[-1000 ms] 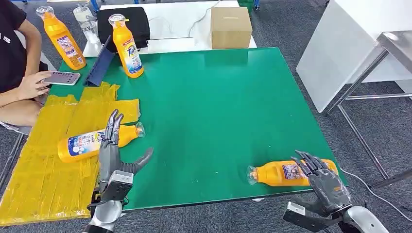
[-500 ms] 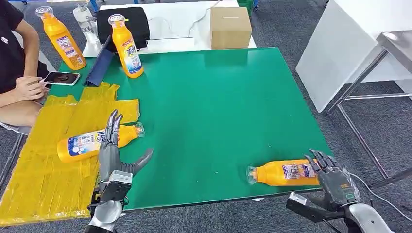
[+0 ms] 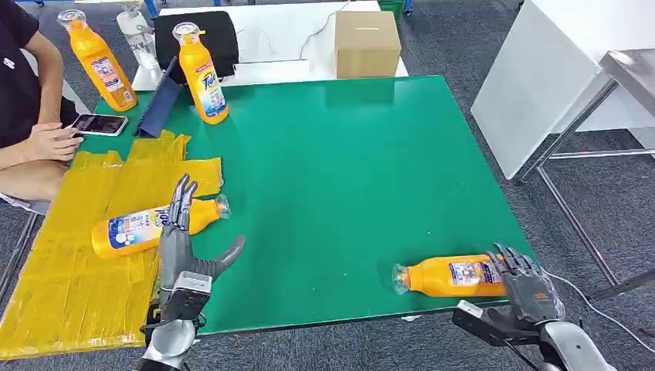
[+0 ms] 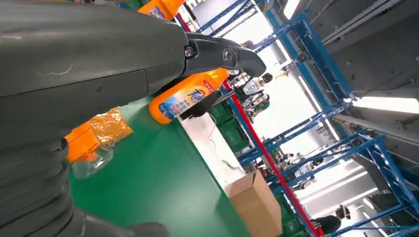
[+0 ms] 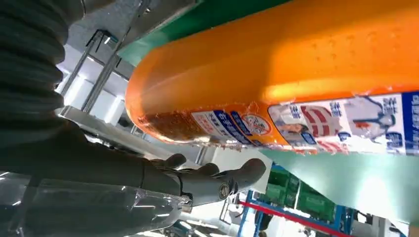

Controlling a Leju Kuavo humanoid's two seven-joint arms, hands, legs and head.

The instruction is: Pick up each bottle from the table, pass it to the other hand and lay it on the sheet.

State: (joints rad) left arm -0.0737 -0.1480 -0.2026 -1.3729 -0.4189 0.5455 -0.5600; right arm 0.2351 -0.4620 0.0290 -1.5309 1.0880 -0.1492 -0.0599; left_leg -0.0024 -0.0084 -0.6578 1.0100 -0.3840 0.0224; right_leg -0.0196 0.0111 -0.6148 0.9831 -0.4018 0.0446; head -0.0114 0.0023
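Head view: a green table spreads ahead of both hands, with a yellow sheet lying just left of the left hand. One bottle lies on that sheet, right behind the left hand's raised fingers; this hand is spread wide and holds nothing. A second bottle lies on its side at the table's near edge, its base just beside the right hand, whose fingers are apart and not closed around it. Two more bottles stand upright far ahead of the left hand.
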